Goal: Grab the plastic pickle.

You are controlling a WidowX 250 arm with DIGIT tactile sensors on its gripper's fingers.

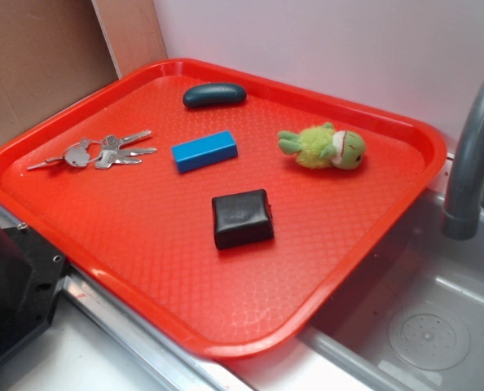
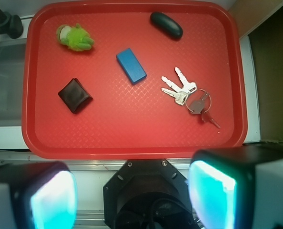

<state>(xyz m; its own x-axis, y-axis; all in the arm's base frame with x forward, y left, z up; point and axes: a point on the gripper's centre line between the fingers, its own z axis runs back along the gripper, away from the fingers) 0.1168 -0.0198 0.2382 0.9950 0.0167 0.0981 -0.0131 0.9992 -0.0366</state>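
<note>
just plastic pickle (image 1: 214,94) at red tray's (image 1: 372,236) far edge

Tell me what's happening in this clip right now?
Nothing is being handled yet. The gripper hangs open above the near edge of the red tray, holding nothing. The plastic pickle it is meant to grab lies untouched near the tray's far rim. Also on the tray are a blue block, a bunch of keys, a black pouch and a green plush toy, all lying apart.

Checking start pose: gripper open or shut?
Open. In the wrist view the gripper fingers stand wide apart, nothing between them, well short of the pickle.
</note>
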